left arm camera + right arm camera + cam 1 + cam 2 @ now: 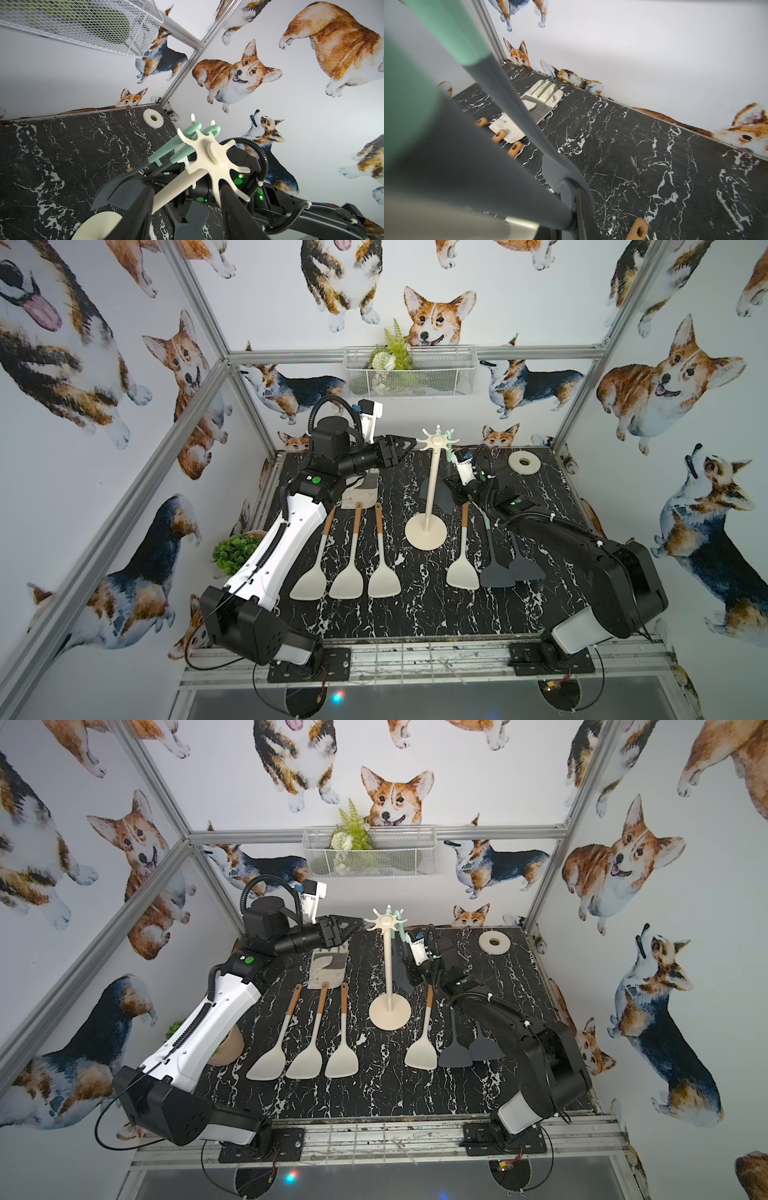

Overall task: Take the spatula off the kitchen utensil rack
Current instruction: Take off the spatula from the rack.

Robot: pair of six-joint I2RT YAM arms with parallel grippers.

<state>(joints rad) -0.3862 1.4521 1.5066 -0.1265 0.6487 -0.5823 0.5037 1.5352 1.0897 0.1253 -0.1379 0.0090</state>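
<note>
Now the spatula (pixel 467 158), with a mint handle and a grey shaft, hangs by its loop from a hook on the far side of the crown of the kitchen utensil rack (pixel 432 489). The right gripper (pixel 456 494) is closed on its grey lower part, low down and just beside the pole. In the right wrist view the shaft is blurred and very near, and it runs down to one dark finger (pixel 579 207). A second hanging spatula (pixel 517 108) of the same colours hangs just beside it; I cannot tell if the jaws touch this one also.

The left gripper (pixel 409 444) is about half open and holds nothing. Its tips are at the edge of the crown, and in the left wrist view the pole passes between its fingers (pixel 137 207).

The rack stands upright on the black marble table (pixel 415 614). Four cream spatulas (pixel 384 576) and two grey spatulas (pixel 496 574) lie flat on both sides of its base. A work glove (pixel 365 489) is partly hidden by the left arm, and a roll of tape (pixel 523 463) lies near the back corner.
</note>
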